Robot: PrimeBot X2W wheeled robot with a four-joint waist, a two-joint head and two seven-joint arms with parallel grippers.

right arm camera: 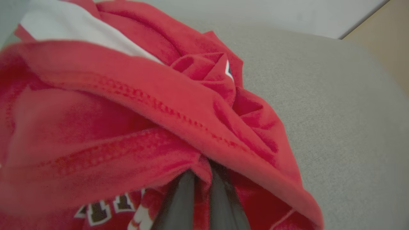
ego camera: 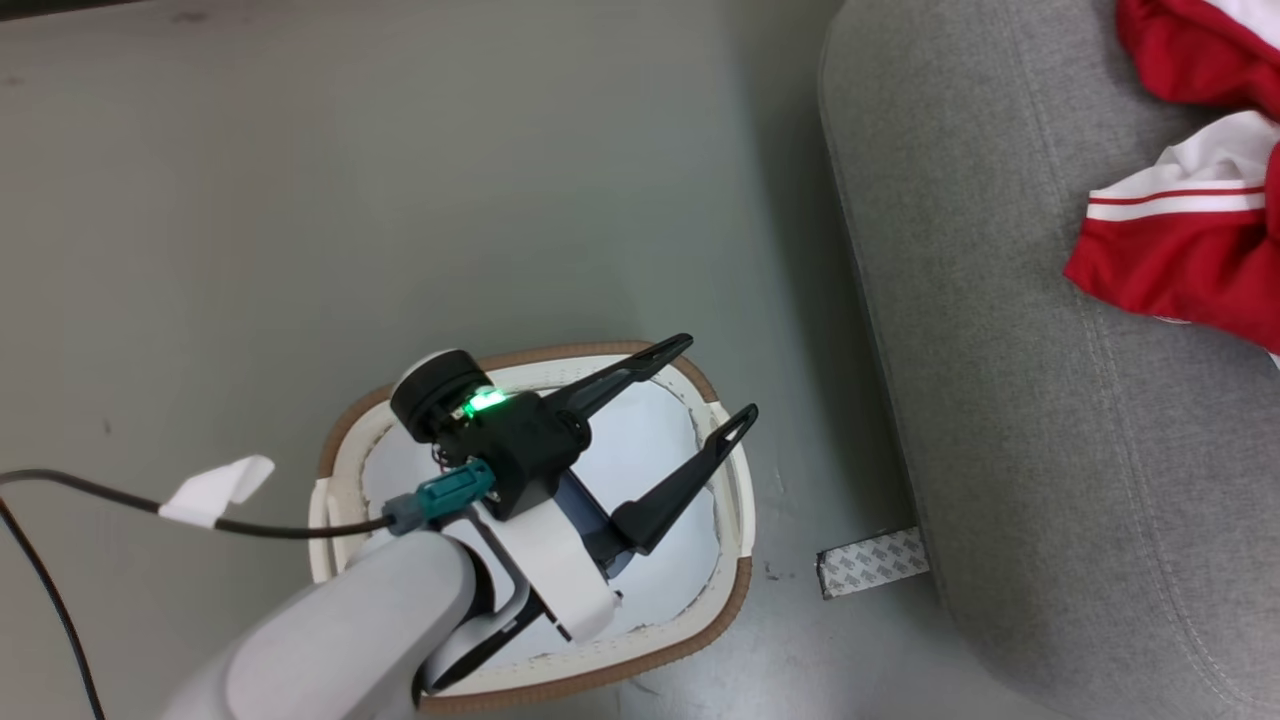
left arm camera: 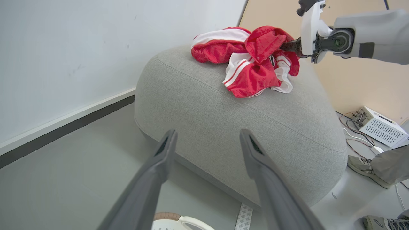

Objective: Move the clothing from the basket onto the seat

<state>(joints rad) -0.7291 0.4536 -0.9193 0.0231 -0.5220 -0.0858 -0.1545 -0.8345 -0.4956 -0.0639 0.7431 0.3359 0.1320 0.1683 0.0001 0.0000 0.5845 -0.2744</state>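
The red-and-white clothing [left arm camera: 252,60] lies heaped on top of the light-grey seat [left arm camera: 223,121], and shows at the seat's far corner [ego camera: 1190,230] in the head view. My right gripper [left arm camera: 287,46] is shut on a red fold of the clothing [right arm camera: 159,105], its fingers [right arm camera: 183,195] close together and wrapped in fabric. My left gripper [ego camera: 720,380] hangs open over the white, brown-rimmed basket [ego camera: 735,600], fingers [left arm camera: 166,150] spread with nothing between them. The basket's white inside shows no garment around the arm.
The basket stands on grey floor just left of the seat [ego camera: 1000,400]. A strip of patterned tape [ego camera: 872,562] lies between them. A black cable with a white tag [ego camera: 215,490] trails left. A white box [left arm camera: 380,127], wires and a person's shoe [left arm camera: 361,166] lie beyond the seat.
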